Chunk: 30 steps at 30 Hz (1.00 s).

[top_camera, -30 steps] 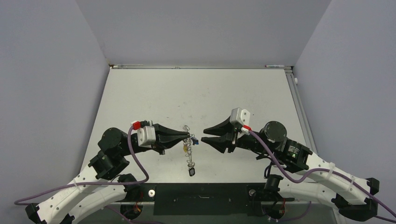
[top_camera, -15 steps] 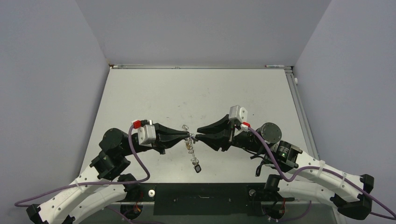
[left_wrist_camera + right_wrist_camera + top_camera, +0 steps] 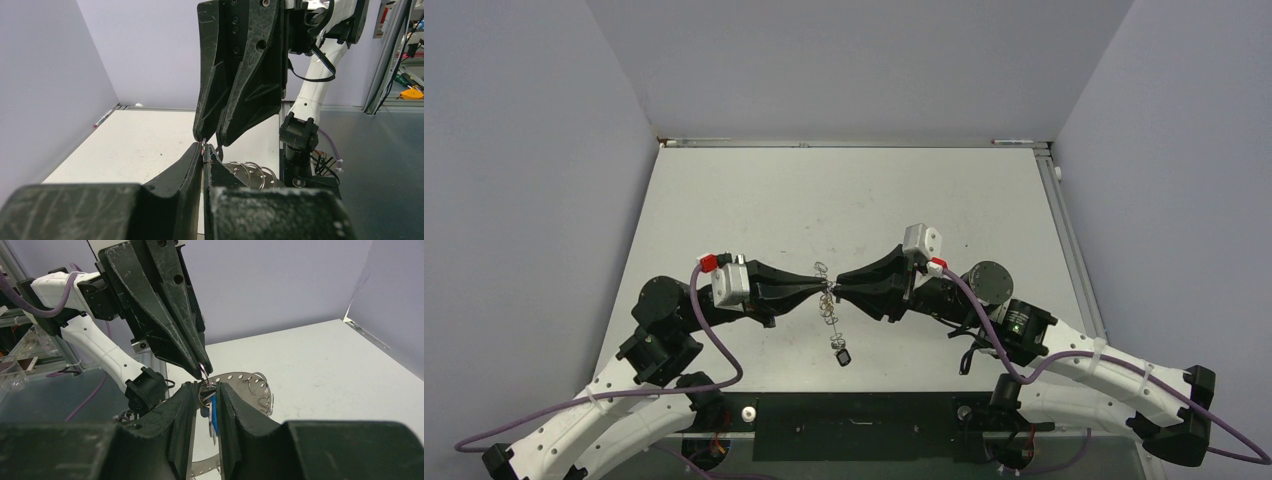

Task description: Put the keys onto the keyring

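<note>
Both grippers meet tip to tip over the middle of the table. My left gripper (image 3: 824, 290) (image 3: 204, 146) is shut on a thin wire loop at the top of the keyring bunch. The keyring (image 3: 240, 376) shows as a silvery perforated band with small rings (image 3: 250, 171), hanging below the tips. The keys (image 3: 829, 303) dangle there. A blue-headed key (image 3: 213, 412) sits between the narrow jaws of my right gripper (image 3: 840, 290) (image 3: 206, 386), which are still closing on the bunch. A small black tag (image 3: 842, 356) hangs lowest.
The white table (image 3: 844, 200) is walled by grey panels on three sides. A metal rail (image 3: 1056, 200) runs along its right edge. The arm bases and purple cables (image 3: 724, 360) lie at the near edge.
My right gripper has moved left to the left gripper's tip and narrowed its jaws round the keys. The hanging bunch has swung slightly; the left gripper stays shut.
</note>
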{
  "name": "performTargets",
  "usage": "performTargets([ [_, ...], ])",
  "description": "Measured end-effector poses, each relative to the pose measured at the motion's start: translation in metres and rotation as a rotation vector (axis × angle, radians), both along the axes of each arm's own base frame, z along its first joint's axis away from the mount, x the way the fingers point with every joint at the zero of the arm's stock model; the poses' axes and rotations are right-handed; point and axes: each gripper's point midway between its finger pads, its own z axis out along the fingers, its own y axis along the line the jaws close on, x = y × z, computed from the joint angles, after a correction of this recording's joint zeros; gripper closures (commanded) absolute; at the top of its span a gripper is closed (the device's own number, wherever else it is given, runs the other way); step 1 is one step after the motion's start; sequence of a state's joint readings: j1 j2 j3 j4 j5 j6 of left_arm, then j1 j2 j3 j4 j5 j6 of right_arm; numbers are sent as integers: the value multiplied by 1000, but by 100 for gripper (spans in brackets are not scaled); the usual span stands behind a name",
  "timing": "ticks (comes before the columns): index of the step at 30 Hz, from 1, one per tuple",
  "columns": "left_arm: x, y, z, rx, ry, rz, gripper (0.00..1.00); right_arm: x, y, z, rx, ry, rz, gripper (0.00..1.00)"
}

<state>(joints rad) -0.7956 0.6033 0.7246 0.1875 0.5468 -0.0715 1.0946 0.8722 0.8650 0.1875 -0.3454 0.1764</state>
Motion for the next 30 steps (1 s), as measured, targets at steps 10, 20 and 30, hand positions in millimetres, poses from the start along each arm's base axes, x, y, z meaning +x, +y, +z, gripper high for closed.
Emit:
performTargets([
  [10,1,1,1,-8,6,-2,100,4,8,-8,0,17,3,82],
  [20,2,1,1,-13,6,-1,100,4,9,-8,8,16,1,81],
  [30,1,1,1,-15,6,-7,100,8,9,-6,16,17,-20,70],
])
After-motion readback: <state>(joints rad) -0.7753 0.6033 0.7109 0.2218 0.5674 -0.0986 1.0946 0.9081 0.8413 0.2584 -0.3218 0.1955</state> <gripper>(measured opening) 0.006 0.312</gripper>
